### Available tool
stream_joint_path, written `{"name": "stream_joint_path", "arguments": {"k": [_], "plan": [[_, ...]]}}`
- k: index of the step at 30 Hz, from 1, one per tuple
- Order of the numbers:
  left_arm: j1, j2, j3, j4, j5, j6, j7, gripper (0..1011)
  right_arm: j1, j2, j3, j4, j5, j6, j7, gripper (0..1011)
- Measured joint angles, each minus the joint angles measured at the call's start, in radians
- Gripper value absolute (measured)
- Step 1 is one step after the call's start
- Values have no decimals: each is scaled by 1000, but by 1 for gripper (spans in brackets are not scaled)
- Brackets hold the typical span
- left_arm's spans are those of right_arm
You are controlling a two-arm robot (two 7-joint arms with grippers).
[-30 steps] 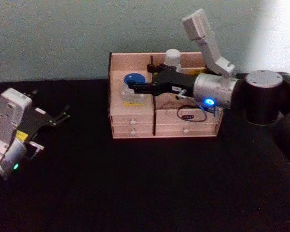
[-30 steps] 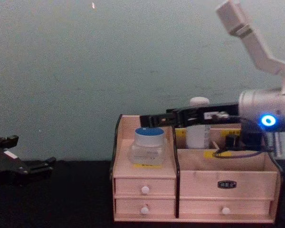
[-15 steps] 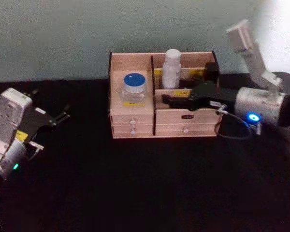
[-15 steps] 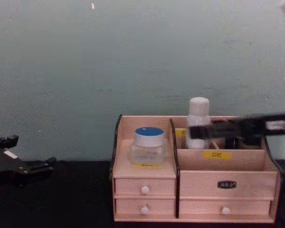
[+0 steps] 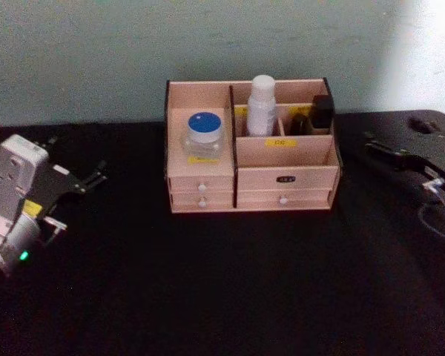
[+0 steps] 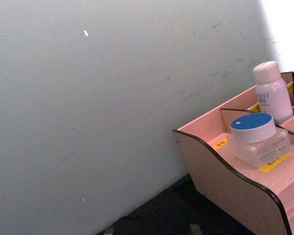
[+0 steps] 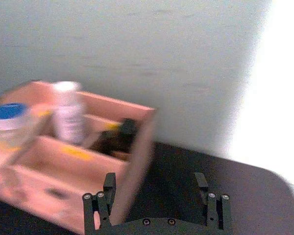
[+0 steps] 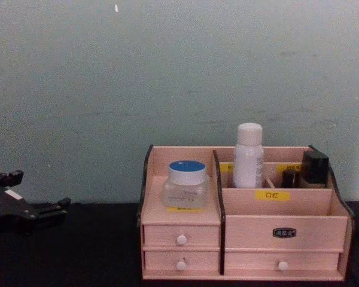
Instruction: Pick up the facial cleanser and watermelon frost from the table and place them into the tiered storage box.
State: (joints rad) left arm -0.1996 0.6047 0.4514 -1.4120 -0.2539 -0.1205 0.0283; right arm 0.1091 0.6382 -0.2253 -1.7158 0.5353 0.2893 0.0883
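From the head view, the box (image 5: 248, 152) sits at the far middle of the dark surface (image 5: 208, 289), with the cleanser (image 5: 262, 106) upright in a far compartment and the frost jar (image 5: 205, 132) on the left platform above the drawers; both look placed, so the job seems about done. The left hand (image 5: 85, 180) rests off to the left, well apart from the box, apparently parked; its fingers are apart. The right hand (image 5: 382, 150) lies to the right of the box, clear of it. In the left wrist view, the jar (image 6: 257, 139) stands near the box's side wall (image 6: 225, 178), the cleanser (image 6: 273, 91) behind it. The right wrist view shows the right hand (image 7: 157, 193) with fingers apart and empty. From the chest view, the cleanser (image 8: 249, 155) rises above the dividers, upright since it is too tall to lie in there, and the jar (image 8: 187, 184) sits squarely on its step.
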Motion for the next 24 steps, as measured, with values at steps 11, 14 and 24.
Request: {"name": "stream_joint_path", "arguments": {"k": [11, 14, 24], "plan": [[0, 0, 0, 0, 0, 0, 0, 1001, -45, -120, 4, 104, -193, -119, -249, 1002], [0, 0, 0, 0, 0, 0, 0, 1001, -37, -141, -8, 141, -217, -131, -263, 1002], [0, 0, 0, 0, 0, 0, 0, 1001, -23, -172, -19, 195, -242, -137, -273, 1002]]}}
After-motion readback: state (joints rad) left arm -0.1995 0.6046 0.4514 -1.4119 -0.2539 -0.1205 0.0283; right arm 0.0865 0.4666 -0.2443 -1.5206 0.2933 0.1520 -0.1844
